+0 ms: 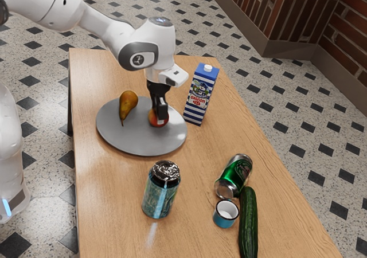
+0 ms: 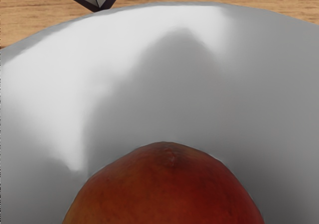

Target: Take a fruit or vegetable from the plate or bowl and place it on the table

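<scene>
A: Where's your gripper (image 1: 161, 114)?
B: Down at the red-orange fruit (image 2: 167, 189), in the plate (image 1: 123, 139) area. Can't tell you if it's spread, pressed together or pinching the fruit.
A: Fruit lifted?
B: Can't tell. You've got it within the plate's outline in both views. Pear (image 1: 127, 101) lies on the same plate, apart from it.
A: Farther out?
B: Your striped carton (image 1: 198, 97) stands near the rim. On the table (image 1: 109, 212): upright can (image 1: 160, 194), green can (image 1: 235, 174) on its side, enamel cup (image 1: 225, 217) just beside that, then cucumber (image 1: 248, 223).
</scene>
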Controlling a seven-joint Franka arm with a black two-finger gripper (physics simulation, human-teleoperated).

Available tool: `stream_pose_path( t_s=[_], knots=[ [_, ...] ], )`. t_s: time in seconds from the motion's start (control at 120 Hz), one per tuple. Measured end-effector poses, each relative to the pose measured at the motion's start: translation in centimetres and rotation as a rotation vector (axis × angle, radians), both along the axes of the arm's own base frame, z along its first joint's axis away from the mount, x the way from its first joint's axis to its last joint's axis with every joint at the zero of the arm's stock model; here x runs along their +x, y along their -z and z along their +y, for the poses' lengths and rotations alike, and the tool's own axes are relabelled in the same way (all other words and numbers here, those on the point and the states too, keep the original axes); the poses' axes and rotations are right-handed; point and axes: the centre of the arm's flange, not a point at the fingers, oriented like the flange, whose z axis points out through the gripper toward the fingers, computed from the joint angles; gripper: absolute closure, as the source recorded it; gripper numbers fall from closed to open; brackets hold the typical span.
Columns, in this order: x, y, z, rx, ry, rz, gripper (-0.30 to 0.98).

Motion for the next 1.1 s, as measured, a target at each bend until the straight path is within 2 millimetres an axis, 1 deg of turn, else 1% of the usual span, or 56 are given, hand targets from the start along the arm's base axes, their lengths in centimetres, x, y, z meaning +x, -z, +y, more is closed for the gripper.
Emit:
stream_pose_path(
  t_s=[0.142, 0.3, 0.367, 0.492, 0.558, 0.617, 0.7, 0.883, 0.942, 1.008, 1.1],
  knots=[
    [0.1, -0.2, 0.0, 0.005, -0.013, -0.011, 0.3],
    [0.2, -1.1, 0.1, 0.012, -0.028, -0.031, 0.33],
    [0.3, -1.7, 0.9, 0.011, -0.049, -0.044, 0.34],
    [0.6, -3.7, 2.5, 0.014, -0.084, -0.084, 0.32],
    [0.3, -4.2, 4.4, 0.015, -0.119, -0.095, 0.32],
    [-0.2, -4.5, 6.5, 0.016, -0.156, -0.1, 0.32],
    [-0.9, -4.7, 8.9, 0.024, -0.196, -0.102, 0.32],
    [-3.6, -4.9, 15.7, 0.03, -0.317, -0.1, 0.32],
    [-4.5, -5.3, 17.7, 0.03, -0.354, -0.101, 0.32],
    [-5.5, -5.3, 19.5, 0.032, -0.388, -0.091, 0.33],
    [-6.6, -4.9, 21.3, 0.04, -0.418, -0.075, 0.32]
  ],
)
